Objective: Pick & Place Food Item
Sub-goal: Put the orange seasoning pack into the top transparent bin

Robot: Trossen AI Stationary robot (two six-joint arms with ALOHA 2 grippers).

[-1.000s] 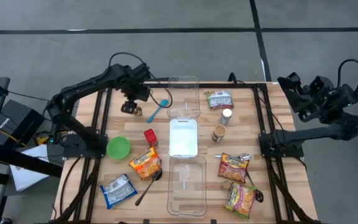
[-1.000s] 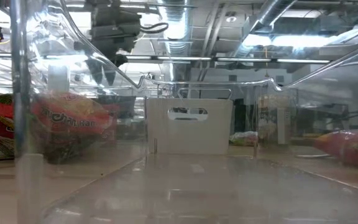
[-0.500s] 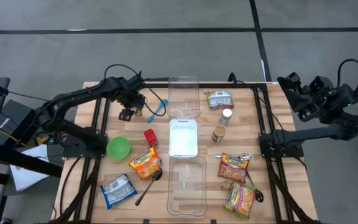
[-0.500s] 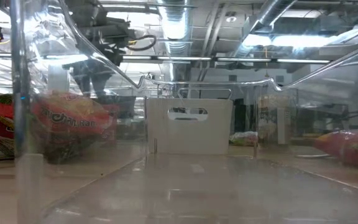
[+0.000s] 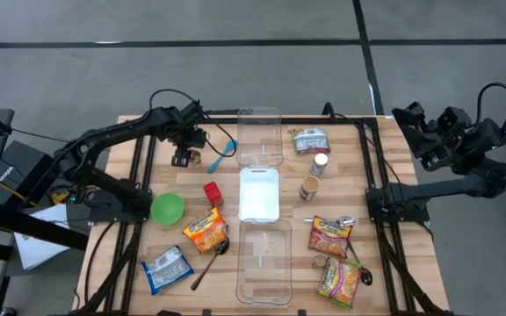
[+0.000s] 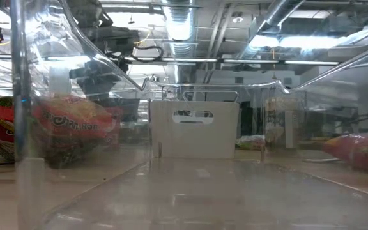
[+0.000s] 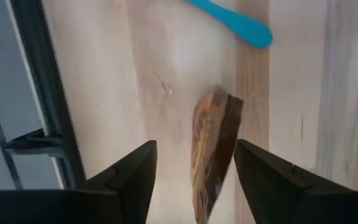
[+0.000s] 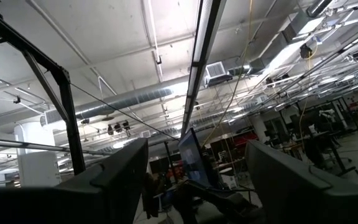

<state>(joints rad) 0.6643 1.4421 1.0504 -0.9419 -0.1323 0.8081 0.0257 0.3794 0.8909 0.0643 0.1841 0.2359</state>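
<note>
While I watch from above, the wooden table point(image 5: 385, 167) fills most of my view, with three containers in a line down its middle: a clear bin point(image 5: 260, 140) at the far end, a white tray point(image 5: 258, 195) in the centre, and a second clear bin point(image 5: 263, 263) at the near end. My left arm reaches across the far left part of the table, and its left gripper point(image 5: 183, 158) hangs over a small brown packet point(image 7: 213, 149) lying on the bare wood. Through the wrist camera I see the two dark fingers point(image 7: 129, 180) spread apart on either side of that packet, not touching it; it holds nothing. A blue spoon point(image 5: 221, 154) lies just beside the packet, between it and the far bin. My right arm waits off the table's right edge, its right gripper point(image 5: 415, 132) raised and pointed toward the ceiling, fingers apart and empty.

Among the smaller things, a green bowl point(image 5: 167, 208) sits on the left side, near a red can point(image 5: 212, 192) and an orange noodle packet point(image 5: 205, 230). A blue-and-white packet point(image 5: 167, 268) lies at the near left. On the right side are a green packet point(image 5: 310, 140), two small jars point(image 5: 314, 175), and two more noodle packets point(image 5: 334, 254).
</note>
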